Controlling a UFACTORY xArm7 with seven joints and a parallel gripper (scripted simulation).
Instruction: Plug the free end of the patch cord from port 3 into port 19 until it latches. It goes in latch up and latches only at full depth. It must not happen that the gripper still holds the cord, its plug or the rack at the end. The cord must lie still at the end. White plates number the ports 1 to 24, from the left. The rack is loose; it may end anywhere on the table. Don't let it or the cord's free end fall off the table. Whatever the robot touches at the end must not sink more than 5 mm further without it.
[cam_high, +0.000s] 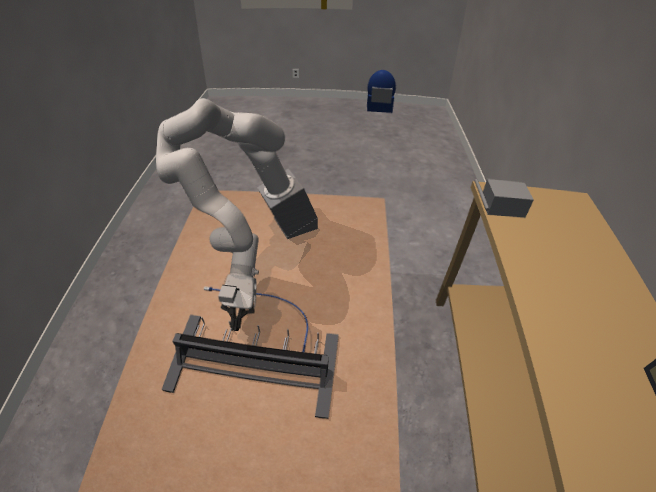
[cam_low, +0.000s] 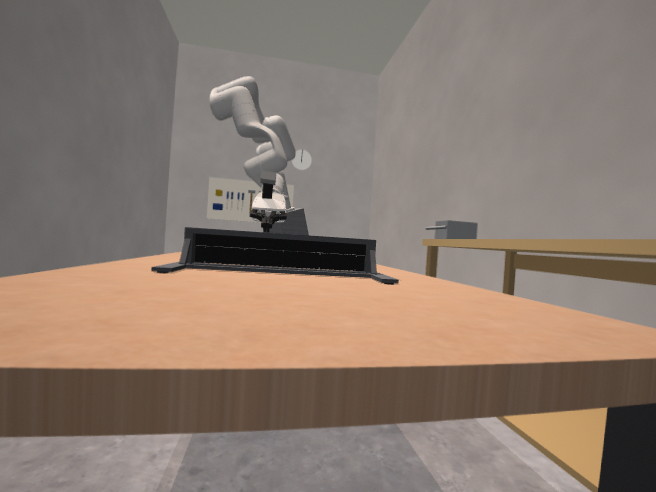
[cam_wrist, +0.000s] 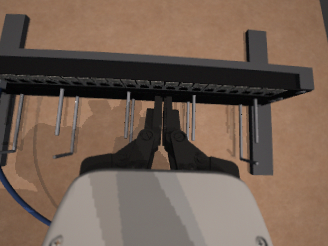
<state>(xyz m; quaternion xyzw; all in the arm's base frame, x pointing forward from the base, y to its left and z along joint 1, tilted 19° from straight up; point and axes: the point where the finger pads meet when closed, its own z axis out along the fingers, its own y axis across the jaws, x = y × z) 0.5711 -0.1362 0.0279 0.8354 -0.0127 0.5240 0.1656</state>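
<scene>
The black patch rack (cam_high: 251, 354) stands across the near half of the wooden table; it also shows in the exterior view (cam_low: 278, 254) and in the wrist view (cam_wrist: 150, 75). The blue patch cord (cam_high: 288, 304) rises from the rack's right part and arcs back to the left behind my wrist. Its free end (cam_high: 208, 289) lies on the table just left of the wrist. A stretch of the cord shows at the lower left of the wrist view (cam_wrist: 22, 200). My gripper (cam_high: 234, 326) (cam_wrist: 162, 106) is shut with nothing between the fingers. Its tips sit close to the rack's port row, among the thin metal rods.
Several metal rods (cam_wrist: 129, 115) stick out from the rack toward me on both sides of the fingers. The arm's dark base block (cam_high: 293, 211) stands at the table's far end. A second wooden table with a grey box (cam_high: 507, 197) stands to the right.
</scene>
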